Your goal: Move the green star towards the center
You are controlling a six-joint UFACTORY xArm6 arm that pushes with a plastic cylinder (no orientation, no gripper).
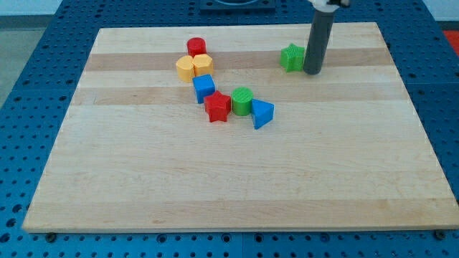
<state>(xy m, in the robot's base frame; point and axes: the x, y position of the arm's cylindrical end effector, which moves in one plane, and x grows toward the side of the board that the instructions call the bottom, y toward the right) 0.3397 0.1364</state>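
The green star lies on the wooden board near the view's top, right of centre. My tip stands just to the star's right, touching or almost touching its edge. The dark rod rises from there to the view's top.
A cluster lies left of the star: a red cylinder, a yellow block, a yellow block, a blue cube, a red star, a green cylinder and a blue triangle.
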